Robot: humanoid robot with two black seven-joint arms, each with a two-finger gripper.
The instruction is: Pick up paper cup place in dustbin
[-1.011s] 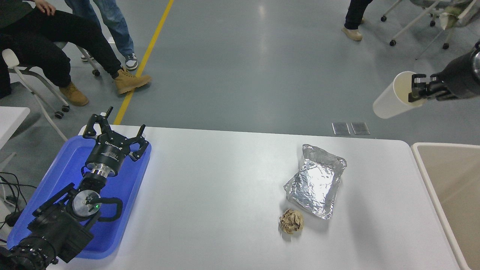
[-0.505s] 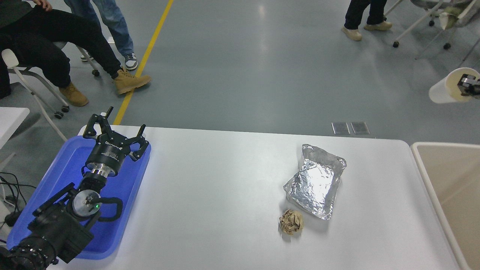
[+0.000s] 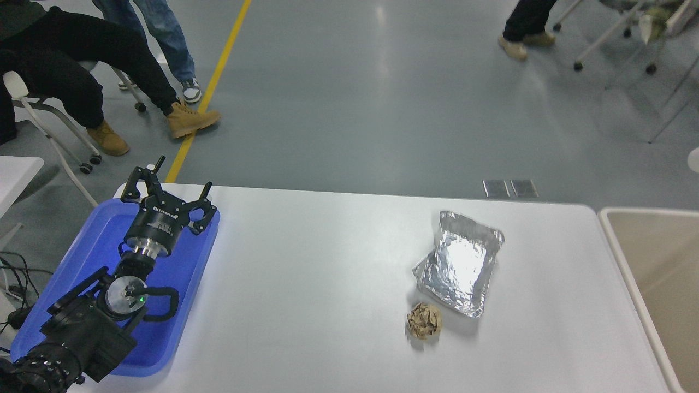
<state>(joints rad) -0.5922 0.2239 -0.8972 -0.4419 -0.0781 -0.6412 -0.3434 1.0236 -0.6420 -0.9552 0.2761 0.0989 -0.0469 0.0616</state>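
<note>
- Paper cup point(image 3: 694, 160): only a pale sliver shows at the pic's right edge, above the floor, beyond the table's far right corner and past the bin's far rim; rest cut off by the frame; can't tell its tilt or what holds it
- R gripper: out of view, so can't tell if it grips anything; R arm not visible either
- Dustbin point(image 3: 620, 256): beige, thick pale rim, tan inside; stands just beside the table's right end; partly cut off by the pic's right edge; the part of its inside that shows holds nothing visible
- L gripper point(image 3: 166, 192): parked at lower left over the far end of the blue tray point(image 3: 87, 256); fingers spread wide, holding nothing; L arm runs back to the bottom-left corner, small green light on it
- White table point(image 3: 306, 284): blue tray sits at its left end
- Foil tray point(image 3: 460, 263): crinkled silver, right of centre on the table, lying flat-ish
- Brown paper ball point(image 3: 424, 321): crumpled, just beside the foil tray's near corner, on the side toward the camera; can't tell if touching
- Far side: seated person in black trousers & tan boots point(image 3: 192, 117) at top left; another's jeans leg behind; a third person's legs at top right, near wheeled chair legs
- Yellow floor line point(image 3: 213, 82) runs from top toward the table's left far corner
</note>
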